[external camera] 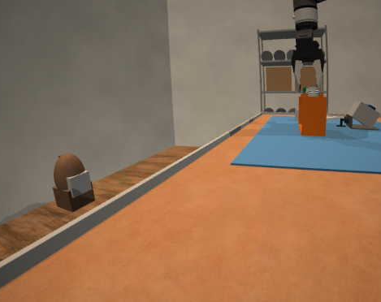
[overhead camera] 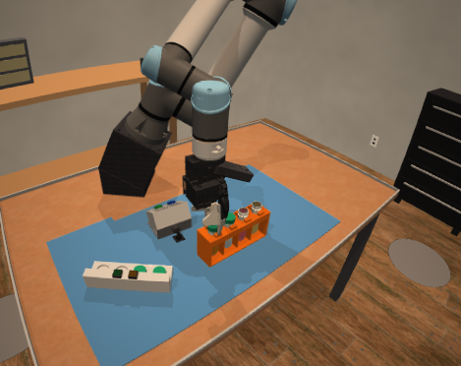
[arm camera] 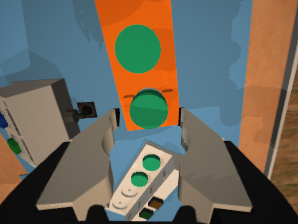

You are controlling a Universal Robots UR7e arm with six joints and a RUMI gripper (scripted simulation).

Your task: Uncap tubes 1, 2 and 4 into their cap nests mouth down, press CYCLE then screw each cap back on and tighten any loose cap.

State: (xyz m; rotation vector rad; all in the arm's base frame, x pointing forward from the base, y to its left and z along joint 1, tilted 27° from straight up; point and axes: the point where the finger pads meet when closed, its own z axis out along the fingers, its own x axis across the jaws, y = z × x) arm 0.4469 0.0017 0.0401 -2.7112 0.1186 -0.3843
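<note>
My gripper (overhead camera: pixel 215 227) (external camera: pixel 310 89) (arm camera: pixel 149 109) is open, its fingertips on either side of the green cap of tube 4 (overhead camera: pixel 212 229) (arm camera: pixel 149 110), with gaps. The cap's side shows; whether it is turned loose I cannot tell. The green cap of tube 3 (overhead camera: pixel 230 218) (arm camera: pixel 137 49) is on. Tube 2 (overhead camera: pixel 243 213) and tube 1 (overhead camera: pixel 257 207) stand uncapped in the orange rack (overhead camera: pixel 204 250) (external camera: pixel 312 118). In the white tray (overhead camera: pixel 129 283), green caps lie in nest 1 (overhead camera: pixel 159 270) and nest 2 (overhead camera: pixel 140 269); nests 3 and 4 are empty. Both lamps look dark.
The grey housing (overhead camera: pixel 170 218) (external camera: pixel 363 115) (arm camera: pixel 37 110) with the green key (overhead camera: pixel 158 207) (arm camera: pixel 14 146) and blue key (overhead camera: pixel 171 203) stands beside the rack. A small black bracket (overhead camera: pixel 178 236) (arm camera: pixel 87 109) sticks out from it towards the rack.
</note>
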